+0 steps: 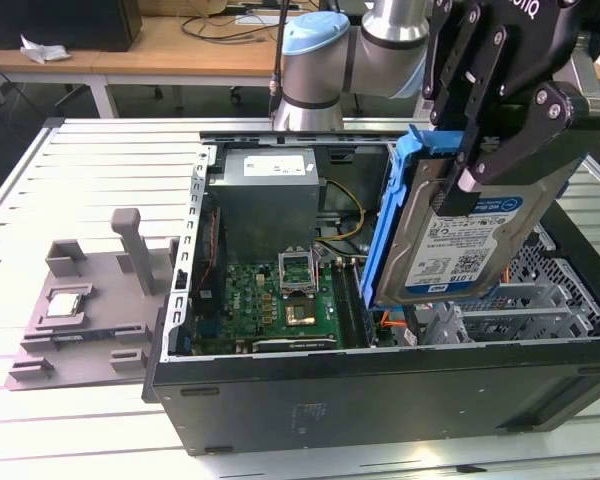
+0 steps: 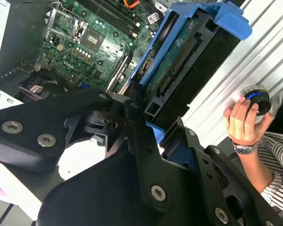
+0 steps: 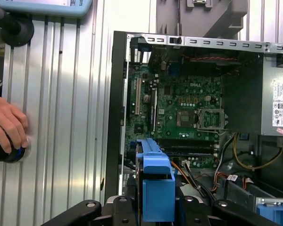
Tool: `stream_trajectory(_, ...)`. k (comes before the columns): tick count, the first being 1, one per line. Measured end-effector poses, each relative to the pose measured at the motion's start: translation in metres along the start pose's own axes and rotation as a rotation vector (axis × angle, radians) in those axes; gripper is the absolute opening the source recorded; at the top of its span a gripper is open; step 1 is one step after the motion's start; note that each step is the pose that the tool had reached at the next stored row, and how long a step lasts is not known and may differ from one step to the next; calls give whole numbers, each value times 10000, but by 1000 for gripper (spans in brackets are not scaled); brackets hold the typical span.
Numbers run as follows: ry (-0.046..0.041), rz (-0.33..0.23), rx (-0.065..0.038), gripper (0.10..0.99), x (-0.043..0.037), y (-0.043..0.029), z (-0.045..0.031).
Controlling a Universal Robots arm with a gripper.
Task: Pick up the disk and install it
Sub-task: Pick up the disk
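The disk (image 1: 458, 250) is held pinched between the fingers (image 1: 490, 160) of the gripper (image 1: 460, 172), hung below them, long axis steeply tilted, above the grey drive cage (image 1: 540, 305).

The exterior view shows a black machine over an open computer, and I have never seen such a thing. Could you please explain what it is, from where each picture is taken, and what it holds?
It is a robot arm. Its black jaws are shut on the disk, a silver hard drive in a blue bracket, held tilted over the open computer case. The exterior view comes from a camera off the arm. Both wrist views come from cameras riding on the arm; they look past the jaws into the case, at the green motherboard. On the metal table, at the exterior view's left, lies a grey holder with a silver chip. A person's hand rests on a round knob.
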State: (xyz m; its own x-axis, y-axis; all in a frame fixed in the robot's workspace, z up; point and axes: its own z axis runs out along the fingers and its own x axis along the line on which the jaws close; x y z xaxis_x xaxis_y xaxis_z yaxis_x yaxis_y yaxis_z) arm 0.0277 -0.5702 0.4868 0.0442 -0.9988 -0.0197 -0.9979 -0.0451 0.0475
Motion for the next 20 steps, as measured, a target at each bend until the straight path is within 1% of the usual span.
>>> stream_trajectory(1, 0, 0, 0, 369, 2, -47, -2)
stream_trajectory(4, 0, 1, 0, 369, 6, -130, -6)
stream_trajectory(6, 0, 0, 0, 369, 7, -162, -8)
stream_trajectory(8, 0, 0, 0, 369, 12, -249, -12)
stream_trajectory(9, 1, 1, 0, 369, 14, -306, -15)
stream_trajectory(10, 0, 0, 0, 369, 15, -342, -17)
stream_trajectory(13, -1, -1, 0, 369, 18, -399, -19)
stream_trajectory(15, 0, 0, -1, 369, 21, -471, -23)
stream_trajectory(16, 0, 1, -1, 369, 22, -496, -24)
stream_trajectory(19, 0, 0, -2, 369, 28, -622, -30)
stream_trajectory(20, 0, 1, -2, 369, 29, -645, -31)
